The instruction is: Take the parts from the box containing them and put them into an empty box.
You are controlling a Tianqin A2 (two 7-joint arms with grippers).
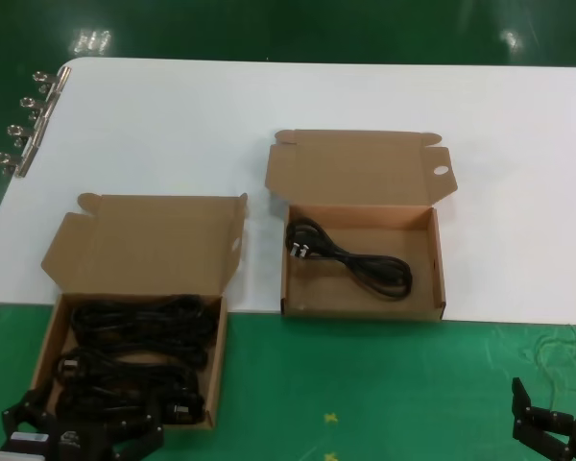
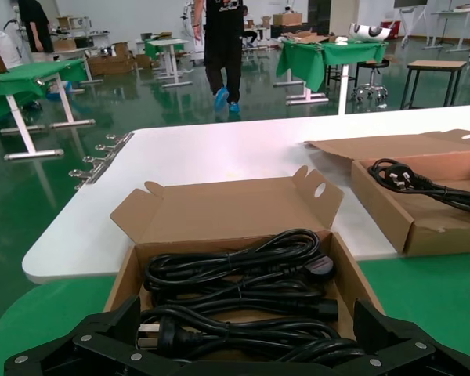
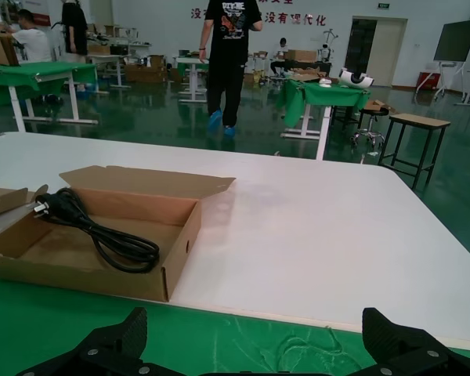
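- Left gripper (image 1: pixel 82 434), black fingers spread apart, hangs just before brown cardboard box (image 1: pixel 48 346) packed with black bundled cords (image 1: pixel 139 355).
- Right gripper (image 1: pixel 557 432) parked, also apart.
- Risk: tangled coils may lift together.

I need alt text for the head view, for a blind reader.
Two open cardboard boxes: the left box holds several black power cords, the right box holds one cord. Both end effectors, left and right, wait open near the bottom edge.
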